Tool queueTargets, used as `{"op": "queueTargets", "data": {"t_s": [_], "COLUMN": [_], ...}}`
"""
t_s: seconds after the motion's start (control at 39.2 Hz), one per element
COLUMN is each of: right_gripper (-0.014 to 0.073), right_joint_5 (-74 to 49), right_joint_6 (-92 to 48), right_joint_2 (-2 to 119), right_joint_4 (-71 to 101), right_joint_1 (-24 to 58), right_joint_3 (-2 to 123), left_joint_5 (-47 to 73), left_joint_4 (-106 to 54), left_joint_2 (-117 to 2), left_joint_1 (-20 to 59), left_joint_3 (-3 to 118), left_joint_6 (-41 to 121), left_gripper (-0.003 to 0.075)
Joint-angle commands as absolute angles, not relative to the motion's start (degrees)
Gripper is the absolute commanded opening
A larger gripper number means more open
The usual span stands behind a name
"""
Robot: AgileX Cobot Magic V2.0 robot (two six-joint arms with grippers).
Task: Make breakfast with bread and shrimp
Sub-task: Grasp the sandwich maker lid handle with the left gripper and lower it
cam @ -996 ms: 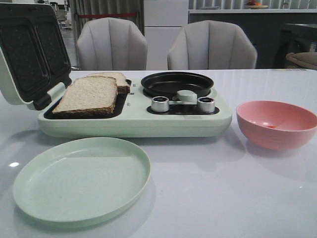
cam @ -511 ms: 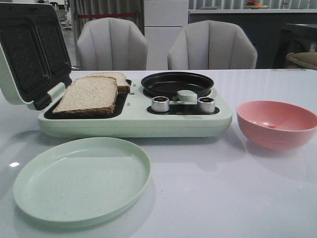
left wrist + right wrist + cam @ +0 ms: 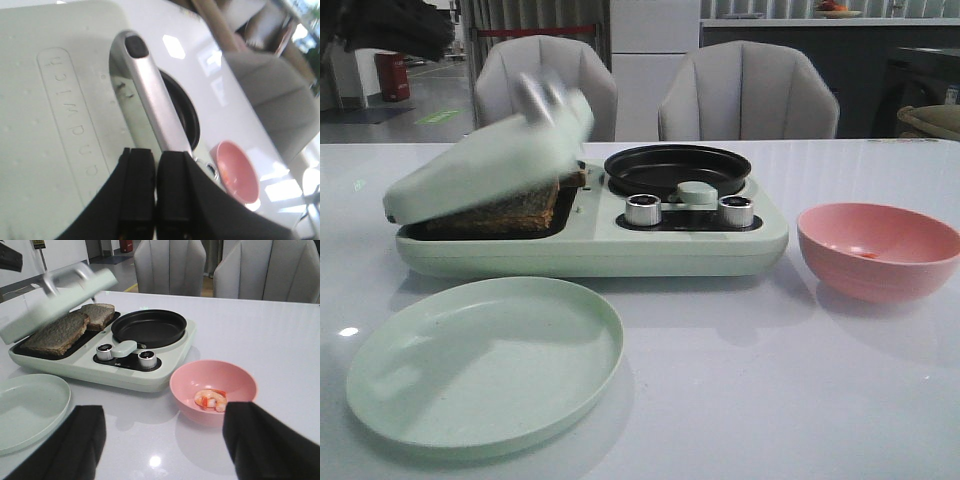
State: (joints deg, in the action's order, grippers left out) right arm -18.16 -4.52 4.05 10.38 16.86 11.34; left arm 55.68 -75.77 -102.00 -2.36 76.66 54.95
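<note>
Two slices of bread (image 3: 57,332) lie in the left bay of the pale green breakfast maker (image 3: 620,245). In the front view the bread (image 3: 510,212) is mostly hidden under the lid (image 3: 490,160), which hangs tilted and half closed above it, blurred. My left gripper (image 3: 156,152) is nearly shut, its fingertips just over the lid (image 3: 55,100) beside the silver handle (image 3: 150,95). The shrimp (image 3: 211,399) lies in the pink bowl (image 3: 212,387). My right gripper (image 3: 165,440) is open and empty, well above the table in front of that bowl.
A pale green plate (image 3: 485,360) sits in front of the maker. A black pan (image 3: 677,167) and two silver knobs (image 3: 643,210) are on the maker's right half. The pink bowl (image 3: 880,250) stands to its right. Two grey chairs (image 3: 747,92) are behind the table.
The lid stood open and upright at the left before. It has now swung down over the bread and is half closed. My left arm has come into view at the top left.
</note>
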Motion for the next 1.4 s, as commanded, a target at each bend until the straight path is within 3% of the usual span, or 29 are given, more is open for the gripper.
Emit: {"op": "queueTargets", "data": {"t_s": [0.0, 0.28, 0.89, 1.38], "right_gripper": [0.0582, 0.0582, 0.0582, 0.0582], "right_joint_5": [-13.49, -13.49, -13.49, -13.49], "right_joint_6": [-4.77, -4.77, -4.77, -4.77], "right_joint_2": [4.55, 4.55, 4.55, 4.55], "right_joint_4": [10.35, 10.35, 10.35, 10.35], "right_joint_1": [16.52, 16.52, 16.52, 16.52], "right_joint_3": [12.86, 12.86, 12.86, 12.86], "left_joint_5": [52.57, 45.28, 46.98, 44.83], "left_joint_4": [-70.57, -59.13, -52.13, -41.5], "left_joint_2": [-99.57, -99.59, -104.28, -93.95], "left_joint_1": [2.21, 9.18, 9.26, 9.26], "left_joint_3": [77.92, 77.26, 77.26, 79.05], "left_joint_6": [56.29, 56.08, 50.62, 49.09], "left_gripper": [0.0113, 0.0113, 0.0114, 0.0117]}}
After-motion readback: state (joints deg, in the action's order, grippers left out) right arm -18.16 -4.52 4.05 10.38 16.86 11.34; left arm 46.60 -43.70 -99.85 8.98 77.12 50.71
